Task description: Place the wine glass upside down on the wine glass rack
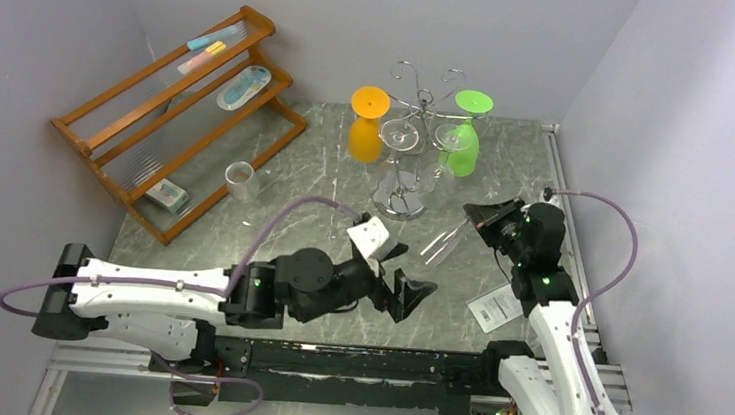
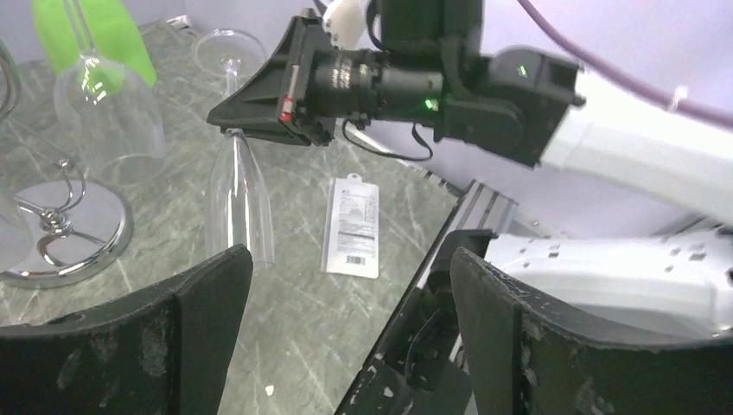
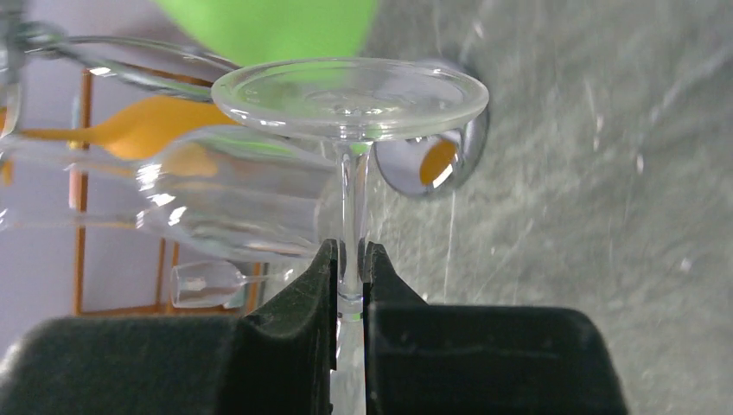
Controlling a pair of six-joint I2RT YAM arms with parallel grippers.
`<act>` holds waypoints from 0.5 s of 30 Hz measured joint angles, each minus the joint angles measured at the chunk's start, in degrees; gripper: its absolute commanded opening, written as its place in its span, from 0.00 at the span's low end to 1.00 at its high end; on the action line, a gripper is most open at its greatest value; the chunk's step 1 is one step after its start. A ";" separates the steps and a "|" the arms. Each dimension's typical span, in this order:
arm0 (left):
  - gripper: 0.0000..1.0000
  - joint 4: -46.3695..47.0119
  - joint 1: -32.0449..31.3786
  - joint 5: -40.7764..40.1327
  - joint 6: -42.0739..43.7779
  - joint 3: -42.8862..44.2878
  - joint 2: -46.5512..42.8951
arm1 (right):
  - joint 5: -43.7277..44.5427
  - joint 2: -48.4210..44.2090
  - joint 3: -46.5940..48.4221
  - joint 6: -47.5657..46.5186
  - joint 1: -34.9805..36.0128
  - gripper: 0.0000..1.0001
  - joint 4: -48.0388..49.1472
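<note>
Our right jaws pinch the stem of the glass point(image 3: 350, 91) in a narrow grip. They hold it tilted, foot upward, above the surface's right side and short of the rack point(image 1: 411, 141) by the far edge. Our left jaws stand wide and empty beside the bowl. We judge the smooth stem could swivel in that thin grip, or the foot could knock the green glass point(image 1: 461, 153) hanging there.

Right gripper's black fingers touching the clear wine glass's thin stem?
Touching. The right wrist view shows the right gripper shut on the clear wine glass: both black fingers press its thin stem with no gap.
</note>
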 measured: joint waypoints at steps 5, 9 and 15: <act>0.88 -7.21 4.83 7.89 -3.23 6.56 -1.05 | 0.94 -10.14 -1.88 -12.46 0.00 0.00 7.56; 0.89 -10.36 8.26 14.29 -4.87 9.92 -1.03 | 0.35 -18.56 -3.13 -19.85 0.00 0.00 12.09; 0.89 -10.91 11.87 22.29 -7.32 12.02 -0.20 | -6.32 -24.81 -3.08 -27.69 0.00 0.00 15.56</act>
